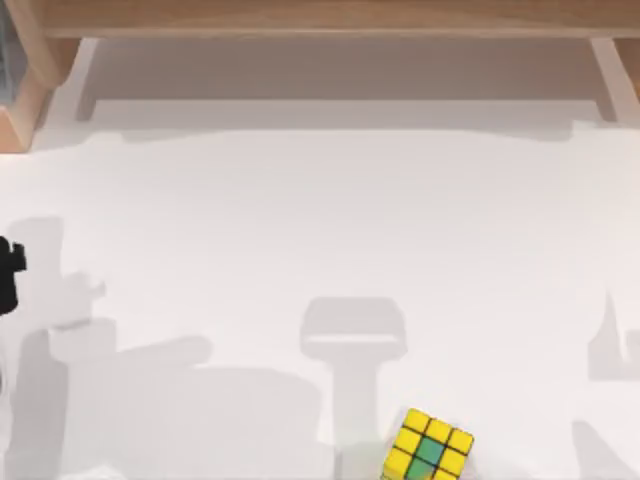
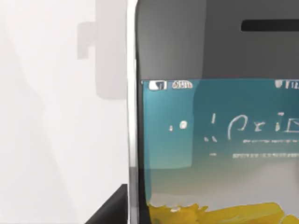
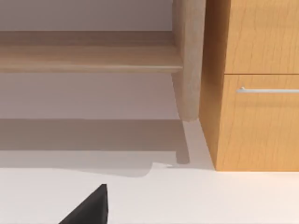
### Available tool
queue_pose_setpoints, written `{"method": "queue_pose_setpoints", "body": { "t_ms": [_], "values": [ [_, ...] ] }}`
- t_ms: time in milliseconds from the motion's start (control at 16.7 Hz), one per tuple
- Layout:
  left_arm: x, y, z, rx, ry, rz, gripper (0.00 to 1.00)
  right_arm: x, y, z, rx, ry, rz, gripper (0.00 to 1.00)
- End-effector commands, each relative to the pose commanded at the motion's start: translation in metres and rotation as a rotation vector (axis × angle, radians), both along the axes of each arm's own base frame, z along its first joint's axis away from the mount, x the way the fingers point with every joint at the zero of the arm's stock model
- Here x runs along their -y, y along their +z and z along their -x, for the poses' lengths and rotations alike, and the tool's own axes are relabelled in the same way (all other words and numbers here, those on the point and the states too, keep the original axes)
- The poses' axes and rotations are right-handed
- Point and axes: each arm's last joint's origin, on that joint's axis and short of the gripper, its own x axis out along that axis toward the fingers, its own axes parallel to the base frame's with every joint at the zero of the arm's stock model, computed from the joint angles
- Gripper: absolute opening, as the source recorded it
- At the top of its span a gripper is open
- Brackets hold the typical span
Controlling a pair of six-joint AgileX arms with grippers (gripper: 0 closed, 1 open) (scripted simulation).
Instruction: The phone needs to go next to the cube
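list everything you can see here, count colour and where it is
cube: 1, mostly yellow squares with some green, black grid lines; near edge of the table, right of centre in the top view
phone: 1, dark frame, lit teal screen turning yellow lower down; close up in the left wrist view
table: 1, white
wooden shelf: 1, light brown; along the far edge
wooden cabinet: 1, orange-brown with a metal handle; right wrist view
left arm: 1, black; at the table's left edge

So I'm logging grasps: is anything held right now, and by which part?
Yes, the phone, by the left gripper. The phone sits close under the left wrist camera, and a black finger shows against its left edge. The cube lies free.
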Motion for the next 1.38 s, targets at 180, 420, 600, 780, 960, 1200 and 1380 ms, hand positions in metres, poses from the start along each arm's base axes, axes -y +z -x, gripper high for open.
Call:
{"method": "queue_pose_setpoints", "body": {
  "t_ms": [180,420,600,780,960,1200,1380],
  "values": [
    [0.048,0.013,-0.015,0.010,-0.028,0.048,0.00,0.000,0.000,0.000,0.000,0.000,0.000,1.00],
    [0.118,0.019,-0.013,-0.036,-0.089,0.097,0.00,0.000,0.000,0.000,0.000,0.000,0.000,1.00],
    [0.164,0.018,0.000,-0.087,-0.141,0.107,0.00,0.000,0.000,0.000,0.000,0.000,0.000,1.00],
    [0.200,0.013,0.019,-0.138,-0.191,0.091,0.00,0.000,0.000,0.000,0.000,0.000,0.000,1.00],
    [0.225,0.005,0.038,-0.186,-0.236,0.050,0.00,0.000,0.000,0.000,0.000,0.000,0.000,1.00],
    [0.241,-0.006,0.056,-0.229,-0.278,-0.007,0.00,0.000,0.000,0.000,0.000,0.000,0.000,1.00],
    [0.244,-0.008,0.059,-0.238,-0.286,-0.021,0.00,0.000,0.000,0.000,0.000,0.000,0.000,1.00]
  ]
}}
